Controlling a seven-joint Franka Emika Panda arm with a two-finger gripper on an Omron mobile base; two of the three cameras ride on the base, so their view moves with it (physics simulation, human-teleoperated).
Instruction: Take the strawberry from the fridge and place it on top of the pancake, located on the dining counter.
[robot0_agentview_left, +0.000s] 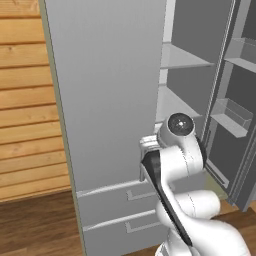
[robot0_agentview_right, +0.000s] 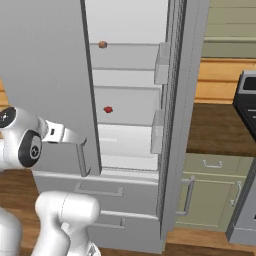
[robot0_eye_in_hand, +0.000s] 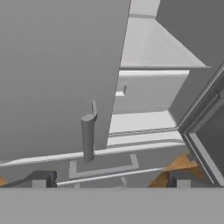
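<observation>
**At centre frame: fridge open, jaws apart**

You see the gripper (robot0_eye_in_hand: 111, 180) with fingers spread wide, holding nothing, near the fridge (robot0_agentview_right: 50, 75) left-door handle (robot0_eye_in_hand: 88, 138). The strawberry (robot0_agentview_right: 108, 109) rests on the middle shelf (robot0_agentview_right: 127, 122), centre of the right base view.

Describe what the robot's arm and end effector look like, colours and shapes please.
The arm is made of glossy white rounded segments with dark grey to black bands at the joints. A round dark joint cap with a pale centre dot sits at its upper end. The end effector has two small dark grey blocky fingertips, squared off. No cables or lettering show.
</observation>
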